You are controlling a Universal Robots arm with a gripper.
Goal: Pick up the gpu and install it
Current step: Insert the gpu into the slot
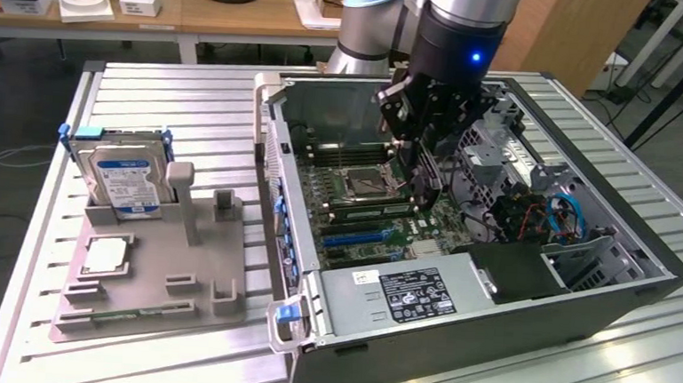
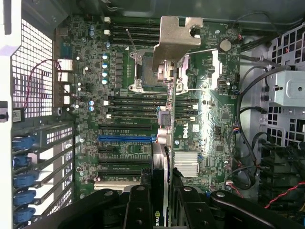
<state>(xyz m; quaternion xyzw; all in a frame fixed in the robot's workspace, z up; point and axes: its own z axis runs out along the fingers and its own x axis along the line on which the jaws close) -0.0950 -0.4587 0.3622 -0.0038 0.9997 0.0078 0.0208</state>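
While hanging inside the open computer case (image 1: 622, 255), the end effector (image 1: 423, 141) is clamping the gpu (image 2: 165, 143), holding the card on edge over the motherboard (image 1: 370, 213), presumably so its connector edge is facing the slots (image 2: 126, 139) below.

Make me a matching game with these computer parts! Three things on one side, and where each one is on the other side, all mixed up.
Things
1. gpu
2. hard drive
3. blue slot

Places
A. standing in the grey holder, outside the case
B. lying flat on the motherboard
C. gripped by the tool, above the motherboard

Pairs: 1-C, 2-A, 3-B
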